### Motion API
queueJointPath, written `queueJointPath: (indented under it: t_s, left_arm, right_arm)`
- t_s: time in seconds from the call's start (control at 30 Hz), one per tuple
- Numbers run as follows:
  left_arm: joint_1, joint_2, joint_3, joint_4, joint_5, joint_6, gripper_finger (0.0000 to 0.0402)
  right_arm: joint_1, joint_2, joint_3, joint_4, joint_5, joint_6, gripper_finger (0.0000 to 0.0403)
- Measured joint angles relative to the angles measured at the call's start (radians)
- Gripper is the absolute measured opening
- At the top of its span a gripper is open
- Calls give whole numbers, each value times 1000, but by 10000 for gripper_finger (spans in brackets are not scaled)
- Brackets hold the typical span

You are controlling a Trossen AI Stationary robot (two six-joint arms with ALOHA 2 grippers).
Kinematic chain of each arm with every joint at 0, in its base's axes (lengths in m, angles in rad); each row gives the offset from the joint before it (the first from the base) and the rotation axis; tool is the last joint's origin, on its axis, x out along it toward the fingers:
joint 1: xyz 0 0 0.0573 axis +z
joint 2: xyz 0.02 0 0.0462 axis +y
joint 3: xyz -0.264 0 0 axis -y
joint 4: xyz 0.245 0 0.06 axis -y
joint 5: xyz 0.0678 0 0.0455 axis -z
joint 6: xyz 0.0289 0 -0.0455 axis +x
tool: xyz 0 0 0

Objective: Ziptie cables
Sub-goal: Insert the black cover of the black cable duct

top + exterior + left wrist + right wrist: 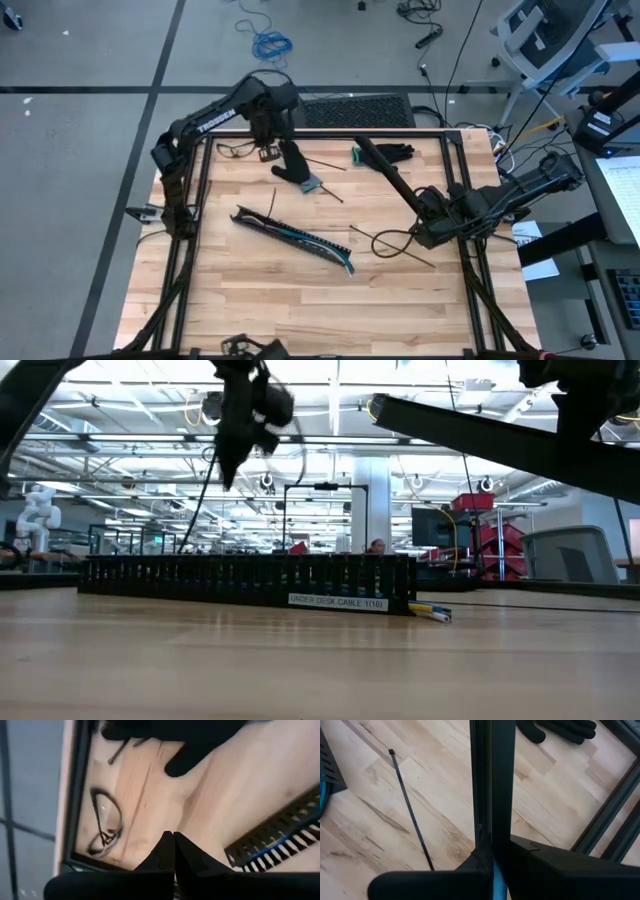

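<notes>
Table: butcher-block table (300,300) inside a black frame, with both arms reaching over it from opposite sides.
Left arm: reaches in from the far-left corner; left gripper (312,184) hovers over the far middle of the table, near the black glove (293,165) lying there.
Right arm: bent at the right edge, a long black bar in the right gripper stretches toward the far middle and ends near a second black glove (397,152).
Slotted strip: black cable tray (295,235) lies diagonally across the middle, well apart from both grippers.
Cables: the cables (325,247) run along the tray, yellow and blue ends poking out of one end in the low view (432,611).
Zip ties: loose black zip ties (385,245) lie on the wood beside the tray; one shows in the right wrist view (410,810).
Progress: no tie can be seen wrapped round the bundle, so the job looks barely begun; picking a tie, looping and cinching all seem left to do.
Left jaws: pressed together, holding nothing; fingertips (167,852) meet over bare wood.
Right jaws: closed on a long black bar, holding it.
</notes>
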Motion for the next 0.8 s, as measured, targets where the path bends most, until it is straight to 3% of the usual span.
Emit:
queueJointPath:
  t_s: [0.07, 0.17, 0.23, 0.37, 0.5, 0.8]
  left_arm:
    - [10, 10, -51, 33, 18, -24, 0]
    - [-4, -2, -117, 20, 172, -4, 0]
    - [-33, -6, -180, 12, 207, 56, 0]
    - [-95, 7, -354, 46, 174, 158, 0]
    - [-136, 2, -504, 120, 184, 154, 0]
    - [-237, 2, -686, 408, 111, 77, 0]
  right_arm:
    - [3, 0, 0, -1, 0, -4, 9]
    - [2, 0, 0, 0, 2, -5, 9]
    - [4, 0, -1, -2, 9, -9, 9]
    - [24, 0, -12, 0, 23, -1, 9]
    - [37, 0, -17, 0, 26, 4, 9]
    - [45, 0, -17, 7, 52, -2, 9]
